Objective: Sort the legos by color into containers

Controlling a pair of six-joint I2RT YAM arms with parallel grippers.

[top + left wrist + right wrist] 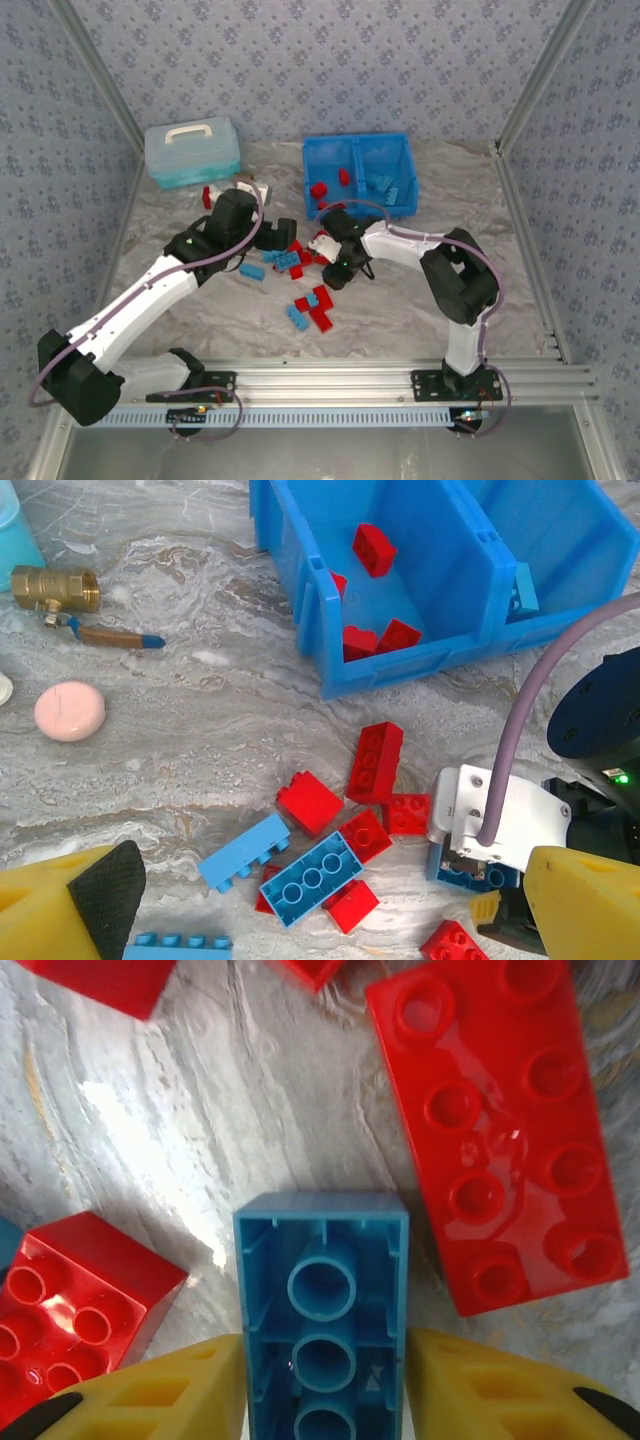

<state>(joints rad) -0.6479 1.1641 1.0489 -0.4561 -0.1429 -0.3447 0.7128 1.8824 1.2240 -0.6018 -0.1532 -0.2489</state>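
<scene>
Legos (300,265), red and blue, lie scattered mid-surface, short of the bin (400,145) at the far edge, which holds reds in its left compartment and blues in its right. The right end effector (322,1365) clasps an upturned blue brick (322,1260) by its long sides, presumably to lift it. The left end effector (330,915) hovers fully spread and empty. A red brick (500,1130) crowds the grasp.
</scene>
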